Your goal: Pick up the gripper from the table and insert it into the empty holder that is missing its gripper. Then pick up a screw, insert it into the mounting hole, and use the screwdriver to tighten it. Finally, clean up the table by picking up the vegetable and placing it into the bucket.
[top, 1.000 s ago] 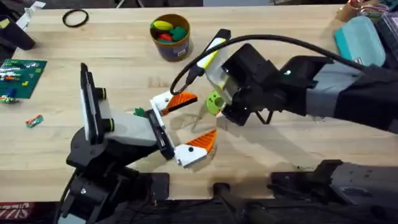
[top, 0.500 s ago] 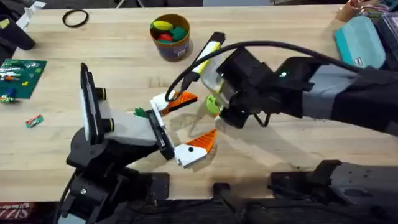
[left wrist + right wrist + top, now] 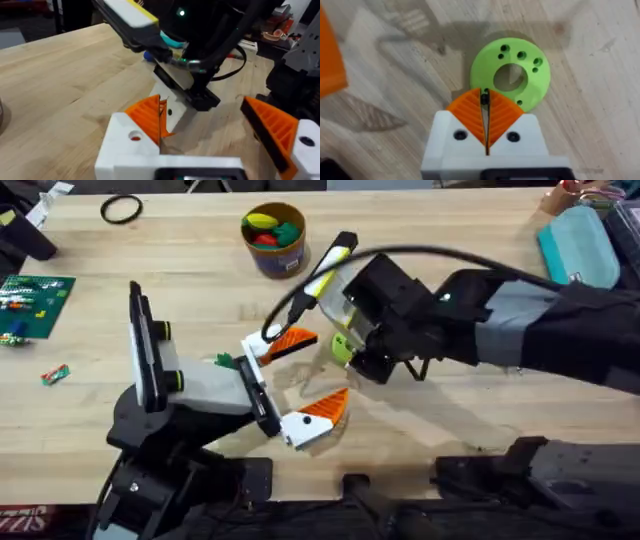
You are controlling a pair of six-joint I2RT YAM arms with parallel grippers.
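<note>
Right claw (image 3: 485, 120): seen through its own wrist camera, the two orange pads are pressed together with a small dark thing, likely a screw (image 3: 484, 99), pinched at the very tips. Just past the tips lies a lime-green disc (image 3: 510, 75) with a big middle hole and several small holes, flat on the wooden table (image 3: 590, 110). One tip overlaps the disc's near rim; whether it touches, I cannot tell.

From above, the right arm (image 3: 470, 320) reaches in from the right and its dark bulk covers that claw; a sliver of the green disc (image 3: 342, 348) peeks out at its left edge. A black cable (image 3: 400, 252) loops over the arm.

Left claw (image 3: 310, 380): spread wide, nothing between the pads, one orange pad (image 3: 292, 340) on the far side, the other nearer the table's front edge. The left wrist camera looks between those pads at the right arm's black body and a yellow-and-black part (image 3: 131, 15) above the wood.

Bucket (image 3: 274, 240): stands at the table's far side, left of the right arm and well apart from both claws, with yellow, red and green pieces inside.

Elsewhere from above: a black ring (image 3: 121, 210) at the far left, a green circuit board (image 3: 30, 302) at the left edge, a small green-and-red scrap (image 3: 55, 374) below it, and a teal case (image 3: 580, 245) at the far right.
</note>
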